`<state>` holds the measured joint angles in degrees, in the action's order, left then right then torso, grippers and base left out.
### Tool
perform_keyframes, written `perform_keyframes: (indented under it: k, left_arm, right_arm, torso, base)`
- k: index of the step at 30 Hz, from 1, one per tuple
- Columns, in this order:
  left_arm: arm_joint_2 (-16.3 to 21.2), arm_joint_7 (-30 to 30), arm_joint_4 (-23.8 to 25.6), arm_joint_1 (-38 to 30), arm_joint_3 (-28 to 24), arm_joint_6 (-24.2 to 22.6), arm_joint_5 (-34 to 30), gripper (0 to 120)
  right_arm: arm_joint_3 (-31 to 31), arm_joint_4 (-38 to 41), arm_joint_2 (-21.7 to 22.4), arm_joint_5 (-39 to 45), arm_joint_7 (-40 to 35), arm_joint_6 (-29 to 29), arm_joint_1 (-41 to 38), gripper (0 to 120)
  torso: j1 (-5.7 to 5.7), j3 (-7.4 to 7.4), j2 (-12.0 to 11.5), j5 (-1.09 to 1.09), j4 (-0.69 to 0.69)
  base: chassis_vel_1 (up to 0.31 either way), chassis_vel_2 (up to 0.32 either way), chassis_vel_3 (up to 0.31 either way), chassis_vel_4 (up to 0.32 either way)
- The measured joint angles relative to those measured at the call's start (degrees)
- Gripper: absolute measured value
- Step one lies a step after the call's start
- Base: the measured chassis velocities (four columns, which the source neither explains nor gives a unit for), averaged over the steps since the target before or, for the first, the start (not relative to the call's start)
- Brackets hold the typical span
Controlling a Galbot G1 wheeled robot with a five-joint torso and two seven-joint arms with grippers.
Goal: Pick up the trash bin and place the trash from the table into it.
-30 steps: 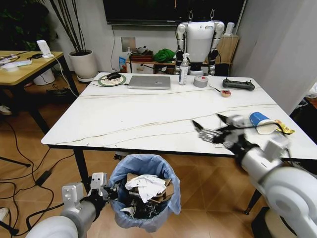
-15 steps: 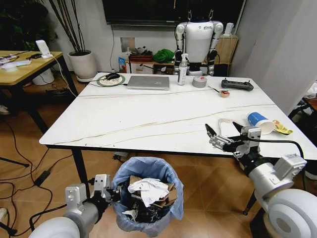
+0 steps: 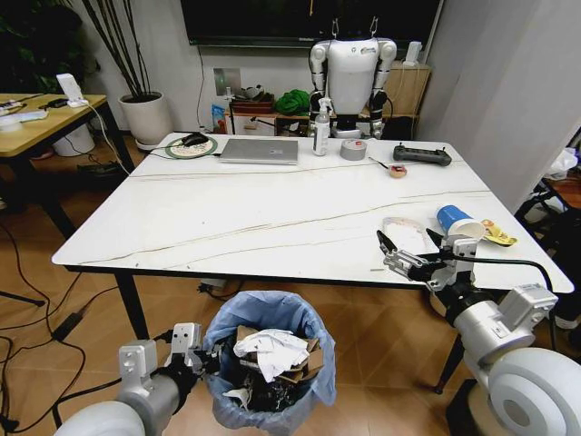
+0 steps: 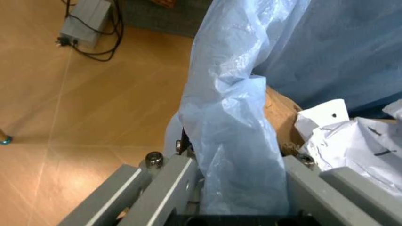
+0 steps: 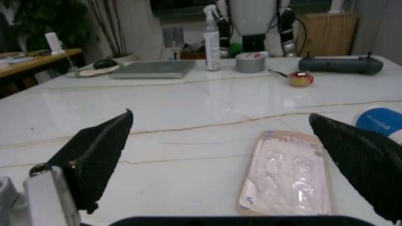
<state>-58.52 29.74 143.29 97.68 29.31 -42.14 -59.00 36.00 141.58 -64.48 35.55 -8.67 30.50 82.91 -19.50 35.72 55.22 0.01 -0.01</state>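
Two grippers are working: the left gripper (image 3: 186,350) is clamping the trash bin (image 3: 266,363) rim below the desk (image 3: 236,218); the right gripper (image 3: 408,254), fingers wide, is hovering near a clear blister tray (image 5: 287,181), needing descent and closure.

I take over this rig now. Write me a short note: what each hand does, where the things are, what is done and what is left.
Left hand: low beside the table, shut on the trash bin at its bag-lined rim.
Right hand: open, over the table's near right edge, facing a clear blister pack.
Done: the bin is held below the table's front edge and already holds crumpled white paper and brown cardboard.
Left: the blister pack, a blue paper cup, a yellow wrapper beside the cup, and a small red item farther back.
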Motion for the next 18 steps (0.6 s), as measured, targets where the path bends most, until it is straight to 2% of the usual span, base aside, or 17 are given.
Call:
perform_keyframes:
  k: [8,18]
  left_arm:
    - [0.2,-0.1,0.0,0.9,0.9,0.0,-0.1,2]
    - [0.7,-0.1,-0.1,1.2,1.1,0.0,-0.2,2]
  right_arm:
    - [-1.8,-4.8,2.7,-2.0,-0.6,-0.4,-2.7,100]
    - [-7.8,-11.0,7.3,-3.2,-2.8,1.5,-7.8,100]
  torso:
    - [-0.01,0.0,0.0,0.01,0.0]
    - [0.0,0.0,0.0,-0.02,0.01]
  base:
    - [-0.08,-0.072,0.08,0.069]
    - [-0.005,-0.001,0.002,0.003]
